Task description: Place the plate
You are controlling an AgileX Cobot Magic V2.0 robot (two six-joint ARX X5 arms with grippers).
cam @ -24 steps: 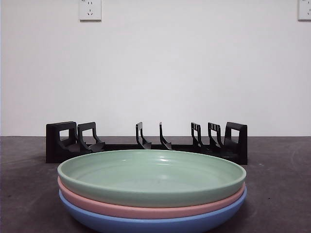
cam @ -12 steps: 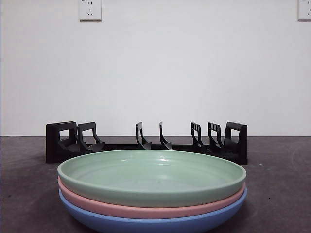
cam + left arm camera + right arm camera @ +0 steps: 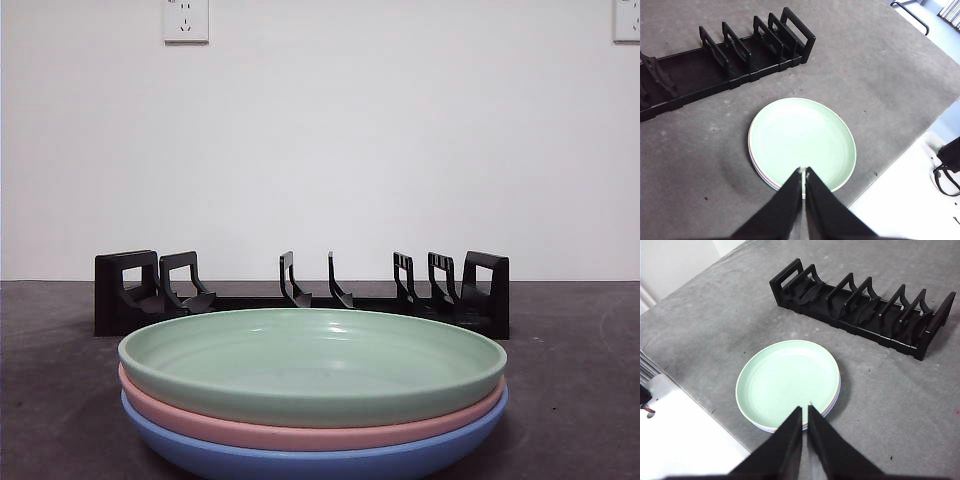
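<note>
Nothing has shifted over the past second: three shallow round plates sit stacked on the grey, faintly speckled table (image 3: 580, 400), a glossy green plate (image 3: 312, 365) on top, a pink plate (image 3: 300, 432) under it and a blue plate (image 3: 320, 462) at the bottom. Behind the stack stands a long black dish rack (image 3: 300, 295) of moulded plastic, its upright dividers curved and slotted, every slot bare. A white wall with two sockets closes off the back.

Both arms hang high above the table (neither shows in the front view), each wrist camera looking down on the stack. The left gripper (image 3: 803, 172) has its two black wedge-shaped jaws drawn together, only a hairline of light between the tips, holding nothing. The right gripper (image 3: 805, 409) is likewise nearly closed, a thin gap at the tips, and empty.

The green plate lies well below both sets of jaws, untouched, near the table's front edge and apart from the rack.
</note>
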